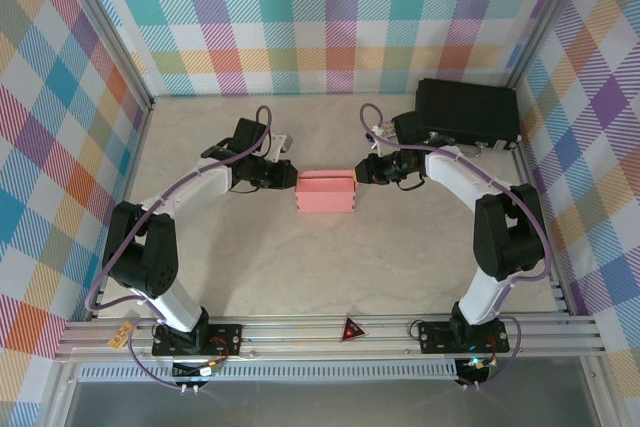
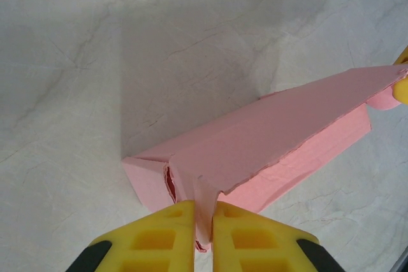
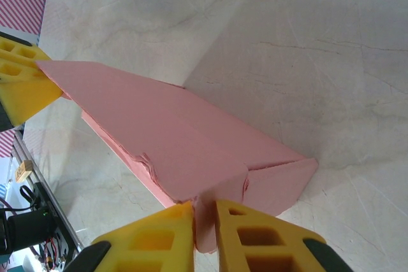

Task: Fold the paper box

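The salmon-pink paper box sits mid-table as a shallow rectangular box between the two arms. My left gripper is at its left end, shut on a pink end flap pinched between the yellow fingers. At the opposite end my right gripper is part open around the other end flap. The box's long top panel slopes away in the left wrist view, and the right gripper's yellow fingertip shows at its far end. In the right wrist view the panel runs toward the left gripper's yellow fingers.
A larger black case stands at the back right, just behind the right arm. Checked walls enclose the marbled tabletop on three sides. An aluminium rail with a red triangle marker runs along the near edge.
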Robot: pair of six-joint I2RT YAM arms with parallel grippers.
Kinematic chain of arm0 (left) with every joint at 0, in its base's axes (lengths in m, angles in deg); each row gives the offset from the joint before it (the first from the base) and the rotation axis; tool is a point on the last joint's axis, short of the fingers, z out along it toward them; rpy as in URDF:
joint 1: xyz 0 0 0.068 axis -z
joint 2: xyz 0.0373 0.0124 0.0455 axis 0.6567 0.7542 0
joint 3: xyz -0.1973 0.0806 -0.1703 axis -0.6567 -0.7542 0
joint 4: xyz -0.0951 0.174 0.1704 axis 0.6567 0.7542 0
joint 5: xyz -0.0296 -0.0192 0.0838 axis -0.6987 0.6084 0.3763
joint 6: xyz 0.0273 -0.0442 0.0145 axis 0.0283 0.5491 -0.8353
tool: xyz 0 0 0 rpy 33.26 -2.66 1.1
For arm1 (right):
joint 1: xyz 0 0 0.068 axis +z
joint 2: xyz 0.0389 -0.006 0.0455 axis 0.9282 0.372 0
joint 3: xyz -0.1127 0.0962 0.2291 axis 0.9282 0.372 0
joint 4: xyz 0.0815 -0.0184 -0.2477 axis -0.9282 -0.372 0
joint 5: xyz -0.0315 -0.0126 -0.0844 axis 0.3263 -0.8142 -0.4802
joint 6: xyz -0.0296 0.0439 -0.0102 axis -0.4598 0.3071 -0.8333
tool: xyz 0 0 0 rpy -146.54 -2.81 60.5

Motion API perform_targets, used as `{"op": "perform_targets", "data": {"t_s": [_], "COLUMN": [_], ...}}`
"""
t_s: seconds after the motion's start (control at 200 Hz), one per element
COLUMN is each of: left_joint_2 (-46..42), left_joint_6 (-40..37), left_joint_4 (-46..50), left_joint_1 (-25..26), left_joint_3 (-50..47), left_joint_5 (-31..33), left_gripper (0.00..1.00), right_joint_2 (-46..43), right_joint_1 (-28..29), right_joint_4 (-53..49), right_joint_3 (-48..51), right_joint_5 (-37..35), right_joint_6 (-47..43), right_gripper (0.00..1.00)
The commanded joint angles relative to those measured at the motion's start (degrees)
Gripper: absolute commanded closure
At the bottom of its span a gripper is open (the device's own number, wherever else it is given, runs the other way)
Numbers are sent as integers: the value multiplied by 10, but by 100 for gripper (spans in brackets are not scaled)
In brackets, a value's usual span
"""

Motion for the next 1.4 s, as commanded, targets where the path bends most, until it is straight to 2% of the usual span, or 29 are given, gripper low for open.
{"op": "perform_targets", "data": {"t_s": [0.0, 0.48, 1.005, 1.395], "left_joint_2": [-2, -4, -5, -6], "left_joint_6": [-6, -7, -8, -8], "left_joint_4": [19, 23, 26, 28], "left_joint_1": [0, 0, 0, 0], "left_joint_3": [-10, -9, -2, -2], "left_joint_5": [1, 6, 6, 11], "left_gripper": [87, 87, 87, 84], "right_joint_2": [3, -1, -15, -11], "right_joint_1": [8, 9, 11, 11], "right_joint_4": [-4, -10, -23, -27], "right_joint_3": [-15, -13, -14, -25], "right_joint_5": [10, -8, -25, -17], "right_joint_6": [2, 1, -4, -2], "right_gripper": [84, 76, 86, 86]}}
